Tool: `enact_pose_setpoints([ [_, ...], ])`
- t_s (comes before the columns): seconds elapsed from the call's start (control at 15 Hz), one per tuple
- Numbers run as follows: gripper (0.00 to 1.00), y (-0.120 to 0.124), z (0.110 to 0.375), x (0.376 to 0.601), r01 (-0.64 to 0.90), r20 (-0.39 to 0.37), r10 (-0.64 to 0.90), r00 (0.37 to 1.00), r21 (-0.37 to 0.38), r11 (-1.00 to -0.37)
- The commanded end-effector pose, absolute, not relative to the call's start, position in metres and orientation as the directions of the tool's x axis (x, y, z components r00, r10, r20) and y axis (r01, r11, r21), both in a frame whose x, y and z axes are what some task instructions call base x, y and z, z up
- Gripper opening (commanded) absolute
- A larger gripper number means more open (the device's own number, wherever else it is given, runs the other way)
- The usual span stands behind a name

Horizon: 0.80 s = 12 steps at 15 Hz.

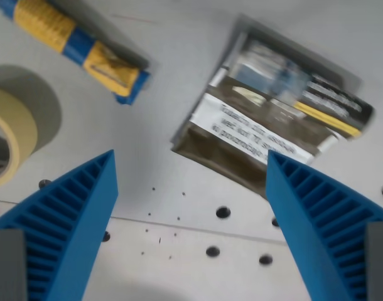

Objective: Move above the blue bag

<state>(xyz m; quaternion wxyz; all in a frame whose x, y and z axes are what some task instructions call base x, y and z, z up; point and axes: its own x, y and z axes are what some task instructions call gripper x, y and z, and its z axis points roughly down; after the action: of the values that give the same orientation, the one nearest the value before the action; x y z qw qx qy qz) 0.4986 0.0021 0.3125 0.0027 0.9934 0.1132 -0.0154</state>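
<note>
The blue bag (78, 44), a rolled blue and yellow packet, lies slanted at the top of the wrist view's left. My gripper (190, 160) hangs open over the table below and to the right of it, with nothing between the two ribbed blue fingers (72, 213). The right finger (317, 219) overlaps the lower corner of a brown packet.
A dark brown packet with a white label (273, 113) lies tilted at the upper right. A roll of cream tape (12, 135) sits at the wrist view's left edge. The grey table (179, 207) has several small holes and a seam near the bottom.
</note>
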Motion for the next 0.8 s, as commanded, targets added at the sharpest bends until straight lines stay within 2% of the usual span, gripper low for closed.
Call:
enact_pose_setpoints([
  [0.07,1.00,0.015,0.299,0.494,0.538,0.081,0.536,0.840,0.005,-0.843],
  [0.8,1.00,0.067,0.247,0.498,0.781,0.076,0.780,0.621,0.017,-0.624],
])
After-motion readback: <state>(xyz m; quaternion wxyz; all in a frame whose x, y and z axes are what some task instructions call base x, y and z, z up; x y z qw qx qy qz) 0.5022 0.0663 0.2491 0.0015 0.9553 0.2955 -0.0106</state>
